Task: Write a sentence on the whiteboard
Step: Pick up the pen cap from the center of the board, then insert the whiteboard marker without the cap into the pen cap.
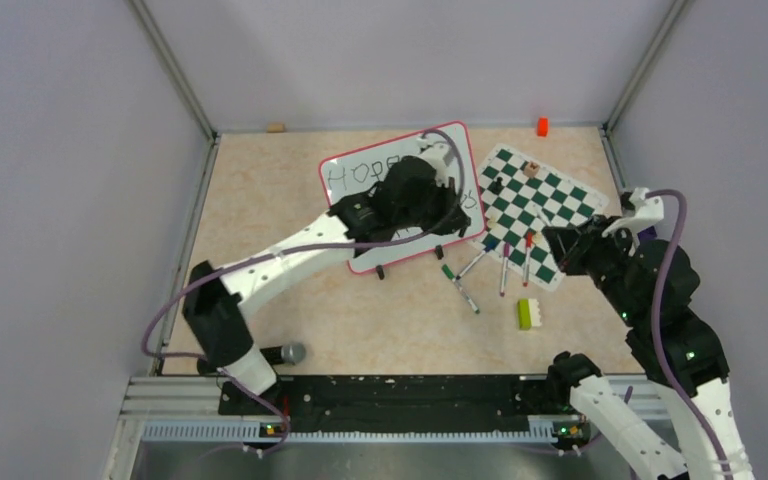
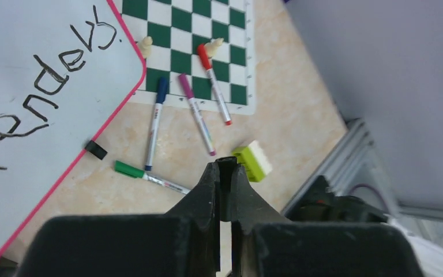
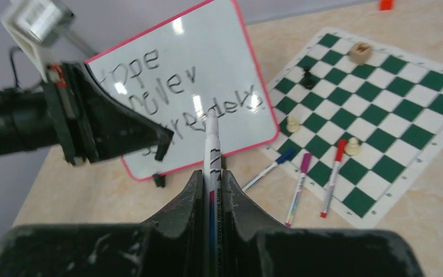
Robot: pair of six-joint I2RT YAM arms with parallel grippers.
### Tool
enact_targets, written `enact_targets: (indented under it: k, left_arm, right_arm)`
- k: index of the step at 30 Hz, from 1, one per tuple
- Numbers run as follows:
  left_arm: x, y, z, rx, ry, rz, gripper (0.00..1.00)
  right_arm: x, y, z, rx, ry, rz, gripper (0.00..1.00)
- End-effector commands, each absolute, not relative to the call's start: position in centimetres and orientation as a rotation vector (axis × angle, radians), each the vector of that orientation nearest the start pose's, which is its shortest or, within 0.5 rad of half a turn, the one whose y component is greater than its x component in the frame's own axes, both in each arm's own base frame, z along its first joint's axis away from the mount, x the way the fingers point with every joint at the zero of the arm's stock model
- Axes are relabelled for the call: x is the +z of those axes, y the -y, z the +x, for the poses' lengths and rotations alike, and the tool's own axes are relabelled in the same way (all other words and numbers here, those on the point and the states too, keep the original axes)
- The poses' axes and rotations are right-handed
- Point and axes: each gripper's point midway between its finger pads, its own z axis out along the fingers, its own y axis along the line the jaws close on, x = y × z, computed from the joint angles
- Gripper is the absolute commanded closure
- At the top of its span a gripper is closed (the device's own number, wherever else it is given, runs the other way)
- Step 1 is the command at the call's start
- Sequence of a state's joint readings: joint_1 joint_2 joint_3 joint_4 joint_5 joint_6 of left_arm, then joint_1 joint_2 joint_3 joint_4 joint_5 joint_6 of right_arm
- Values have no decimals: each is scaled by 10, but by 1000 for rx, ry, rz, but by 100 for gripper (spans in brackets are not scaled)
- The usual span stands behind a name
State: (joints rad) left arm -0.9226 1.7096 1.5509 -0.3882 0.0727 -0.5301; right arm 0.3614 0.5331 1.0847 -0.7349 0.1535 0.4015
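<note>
- The whiteboard (image 1: 360, 170) lies askew toward 12 o'clock on the tabletop (image 1: 260, 180). The sentence (image 3: 167, 86) fills it in three lines and looks finished.
- The left jaws hang over the board's lower right corner, pressed shut on a small black marker cap.
- At the board's 3 o'clock lies the chess mat (image 1: 550, 195), and at its 5 o'clock are four loose markers (image 1: 503, 270).
- The right jaws, off at 4 o'clock and clear of the board, grip a marker (image 3: 212, 138) aimed at the writing.
- The writing step seems over. The next move likely calls for setting that marker down and lifting the left arm away without smearing the ink.
</note>
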Motion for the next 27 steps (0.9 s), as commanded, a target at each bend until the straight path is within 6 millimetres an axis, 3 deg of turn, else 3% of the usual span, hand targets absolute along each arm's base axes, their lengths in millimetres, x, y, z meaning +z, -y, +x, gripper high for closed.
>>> enact_targets:
  k: [1,6,10,13,19,27]
  left_arm:
    - [311,399,274,-1244,-2059,89,100]
    - [355,345,284,-1441,-1783,-236,100]
    - [364,305,293,-1413,-1646,-447,100]
    - [370,279,294,-1394,-1551,-564,100]
    - [367,235,298,-1374,-1372,-786,100]
    - [354,206,300,-1320,-1296,-941,100]
  right_arm:
    - [365,-123,190,707,-1645,-156,100]
    - [353,-157,194,926,-1579,-207,100]
    - [367,-174,190,1140,-1403,-175,100]
    - [361,-182,198,1192,-1406,-139,100]
    - [358,-222,204,1170,-1444,-173,100]
    - [359,-280,209,1187,-1453,-194,100]
